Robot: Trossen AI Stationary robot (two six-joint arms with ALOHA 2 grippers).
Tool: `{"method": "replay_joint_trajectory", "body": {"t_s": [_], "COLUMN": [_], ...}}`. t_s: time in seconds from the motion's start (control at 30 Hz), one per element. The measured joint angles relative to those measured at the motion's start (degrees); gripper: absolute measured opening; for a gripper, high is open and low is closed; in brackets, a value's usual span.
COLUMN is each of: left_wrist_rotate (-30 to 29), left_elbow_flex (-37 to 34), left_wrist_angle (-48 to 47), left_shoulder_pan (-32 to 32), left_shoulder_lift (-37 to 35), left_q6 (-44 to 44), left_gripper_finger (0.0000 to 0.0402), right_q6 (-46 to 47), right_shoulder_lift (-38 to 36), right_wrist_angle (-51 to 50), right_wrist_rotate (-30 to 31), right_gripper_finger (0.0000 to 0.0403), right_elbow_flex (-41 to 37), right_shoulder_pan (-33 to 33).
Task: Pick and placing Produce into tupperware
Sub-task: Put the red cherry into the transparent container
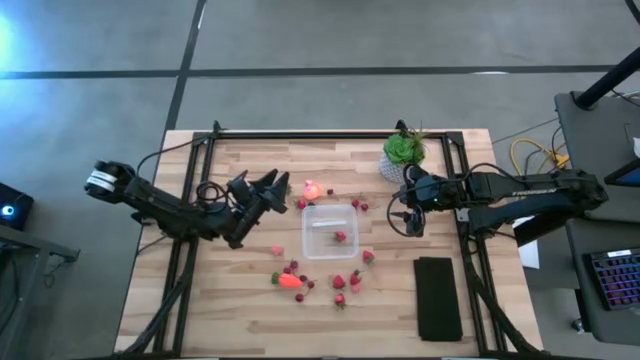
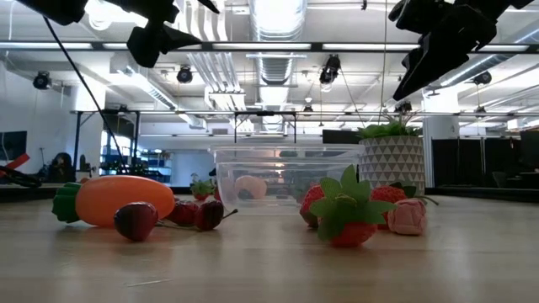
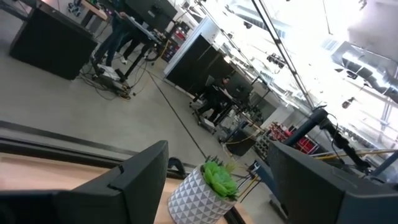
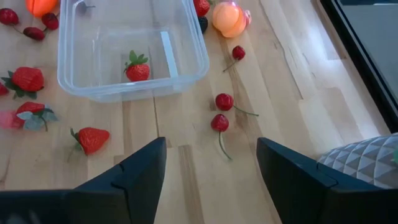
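I held the left gripper (image 1: 268, 186) above the table, left of the tupperware (image 1: 329, 230), fingers spread and empty. The right gripper (image 1: 404, 214) hung to the tupperware's right, near the potted plant (image 1: 403, 152), fingers also spread and empty. One strawberry (image 4: 137, 68) lay inside the tupperware. The remaining produce lay scattered around it: the carrot (image 1: 289, 281) on its near-left side, the pink-orange fruit (image 1: 313, 189) just beyond its far edge.
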Motion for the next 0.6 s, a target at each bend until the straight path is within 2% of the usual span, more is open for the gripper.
{"method": "replay_joint_trajectory", "body": {"t_s": [0.47,0.6], "left_wrist_rotate": [0.5,0.5], "left_elbow_flex": [2.3,2.9], "left_wrist_angle": [1.4,1.4], "left_shoulder_pan": [0.6,1.4], "left_shoulder_lift": [0.9,0.8], "left_q6": [0.0,0.0], "left_gripper_finger": [0.0262,0.0262], "right_q6": [0.0,1.1], "right_shoulder_lift": [-0.6,-0.6], "right_wrist_angle": [-0.2,4.5], "right_wrist_rotate": [0.0,0.0], "right_gripper_finger": [0.0245,0.0241], "right_elbow_flex": [0.0,-0.6], "right_shoulder_pan": [0.0,0.0]}}
